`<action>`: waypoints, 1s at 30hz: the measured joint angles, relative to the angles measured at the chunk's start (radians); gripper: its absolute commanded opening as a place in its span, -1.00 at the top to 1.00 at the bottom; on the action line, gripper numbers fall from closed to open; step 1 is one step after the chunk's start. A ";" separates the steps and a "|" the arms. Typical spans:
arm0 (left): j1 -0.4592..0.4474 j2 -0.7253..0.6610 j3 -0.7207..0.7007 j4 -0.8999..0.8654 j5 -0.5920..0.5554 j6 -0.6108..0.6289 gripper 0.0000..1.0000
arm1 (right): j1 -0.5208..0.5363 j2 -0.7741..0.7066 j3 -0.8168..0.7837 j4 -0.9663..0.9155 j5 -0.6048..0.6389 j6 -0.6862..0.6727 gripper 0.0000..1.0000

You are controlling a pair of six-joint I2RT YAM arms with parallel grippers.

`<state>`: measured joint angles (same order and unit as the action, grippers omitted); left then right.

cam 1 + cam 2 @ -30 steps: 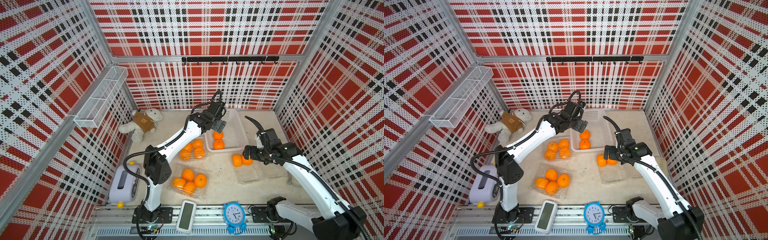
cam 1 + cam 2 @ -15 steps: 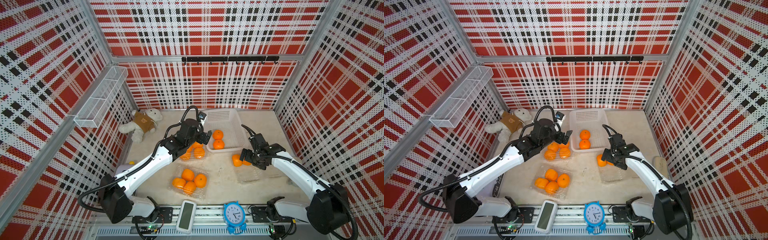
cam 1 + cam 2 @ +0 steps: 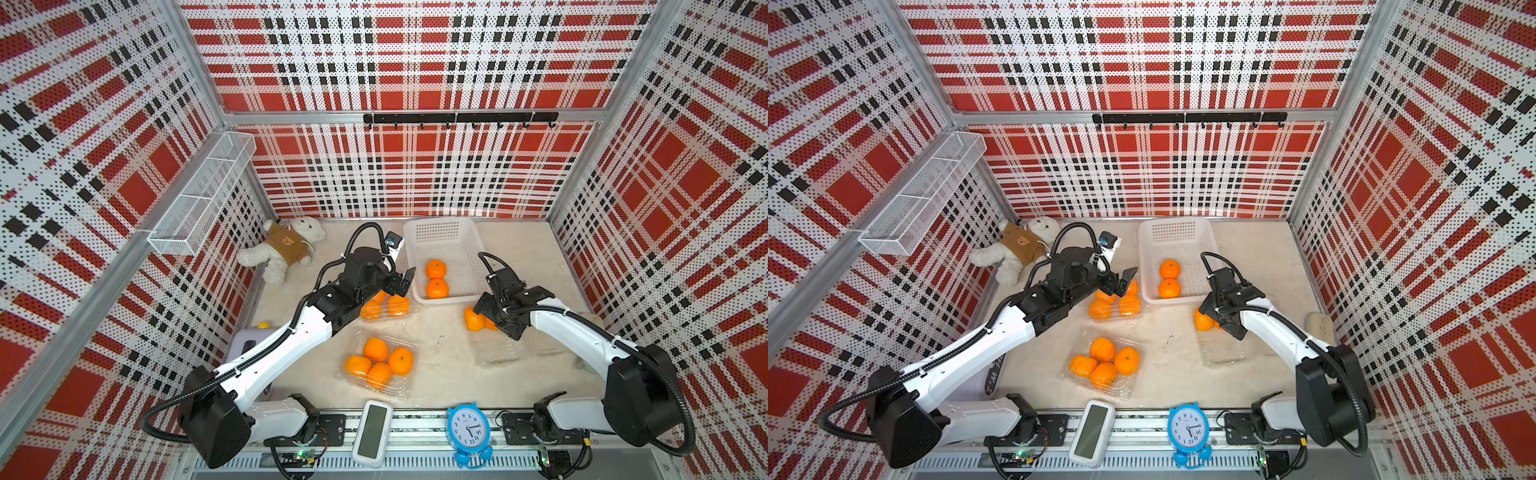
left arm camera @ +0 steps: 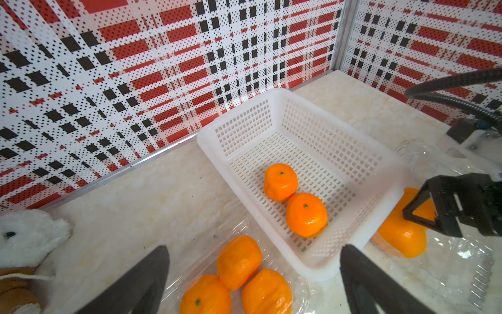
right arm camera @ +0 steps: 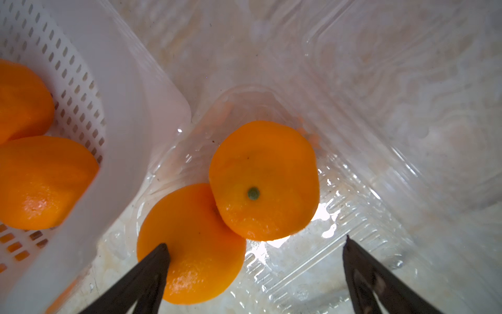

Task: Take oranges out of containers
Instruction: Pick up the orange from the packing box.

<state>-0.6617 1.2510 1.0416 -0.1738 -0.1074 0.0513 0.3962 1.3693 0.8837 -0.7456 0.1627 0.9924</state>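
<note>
Pale stone-look desk [image 3: 449, 332], boxed in by plaid perforated walls [image 3: 415, 62]. Wire shelf [image 3: 203, 195] on the left wall, black hook rail [image 3: 457, 118] on the back wall. White perforated basket [image 3: 440, 230] at back centre, two oranges [image 3: 435, 269] inside, touching each other. Teddy bear [image 3: 286, 249] lies in the back-left corner, well apart from the fruit.

Three clear containers [image 3: 498, 353] on the desk:
- Front container [image 3: 401, 388]: four oranges packed together.
- Left container [image 4: 202, 261]: just beside the basket's front-left corner, at least three oranges showing, partly covered from above by the left arm [image 3: 291, 340].
- Right container [image 3: 503, 357]: in front of the basket's front-right corner, two oranges at its basket end, touching each other.

Front rail carries a blue alarm clock [image 3: 469, 432] and a white timer [image 3: 372, 432]. Pale box [image 3: 243, 343] at the left edge, mostly hidden under the arm, with a small yellow ball [image 3: 262, 325] just beside it.

Left end effector [image 4: 254, 246]: jaws spread wide, nothing held, hanging above the left container's oranges. Basket rim is just beside it.

Right end effector [image 5: 254, 240]: jaws spread wide too, nothing held, down over the pair in the right container. In the right wrist view one fingertip [image 5: 160, 252] overlaps the nearer orange; can't tell if it touches. Basket corner stands just beside that pair, tight on that side.
</note>
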 measured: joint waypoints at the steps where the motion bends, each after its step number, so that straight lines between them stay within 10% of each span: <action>1: 0.000 -0.005 -0.008 0.008 0.007 0.003 -0.99 | 0.001 0.008 0.007 0.002 0.009 0.002 -1.00; 24: -0.003 -0.050 -0.060 0.071 0.060 0.045 -0.99 | -0.022 0.156 0.051 0.020 0.050 -0.008 -0.99; 30: -0.006 -0.050 -0.060 0.066 0.060 0.051 -0.99 | -0.023 0.171 0.045 0.052 0.060 -0.029 -0.67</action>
<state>-0.6682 1.2011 0.9821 -0.1074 -0.0479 0.1028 0.3737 1.5402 0.9287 -0.6933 0.2222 0.9630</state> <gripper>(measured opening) 0.994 0.890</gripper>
